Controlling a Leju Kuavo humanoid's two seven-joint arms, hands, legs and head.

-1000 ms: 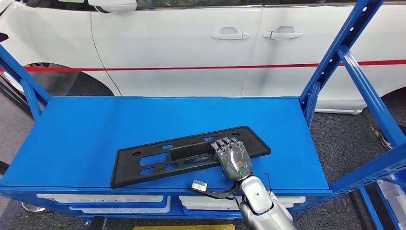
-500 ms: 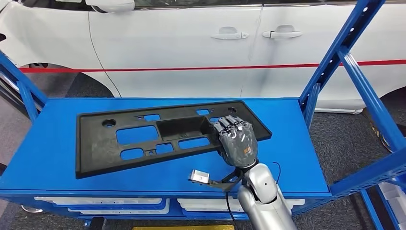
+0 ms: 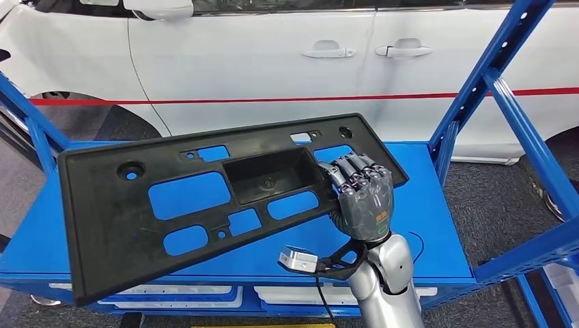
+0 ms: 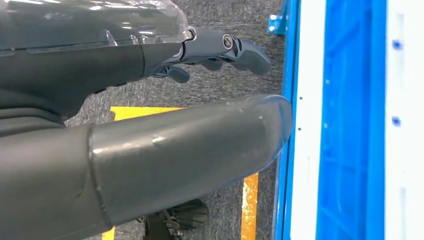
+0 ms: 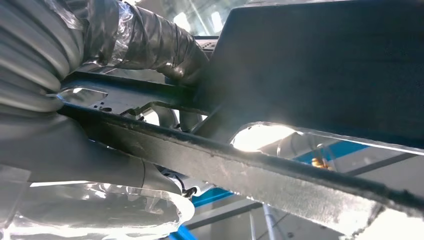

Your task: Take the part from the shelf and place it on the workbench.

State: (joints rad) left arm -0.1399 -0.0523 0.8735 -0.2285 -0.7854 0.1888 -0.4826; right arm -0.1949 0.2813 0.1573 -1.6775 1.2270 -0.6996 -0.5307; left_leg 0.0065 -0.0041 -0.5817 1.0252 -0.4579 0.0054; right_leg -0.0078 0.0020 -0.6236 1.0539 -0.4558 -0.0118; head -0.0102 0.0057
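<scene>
Part [image 3: 205, 205], a long black perforated panel, now hangs tilted above the blue shelf [image 3: 437, 225] where a second ago it lay flat; the right hand [image 3: 360, 195] clamps its right end, so the pickup looks done and carrying remains. Behind the shelf stands a white car [image 3: 273, 61]. Beside the shelf's front, the left hand [image 4: 150, 130] hangs empty, fingers apart.

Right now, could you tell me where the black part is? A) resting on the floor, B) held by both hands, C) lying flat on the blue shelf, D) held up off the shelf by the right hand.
D: the right hand grips the black part near one end, and the part is tilted up above the blue shelf; the left hand holds nothing.
</scene>
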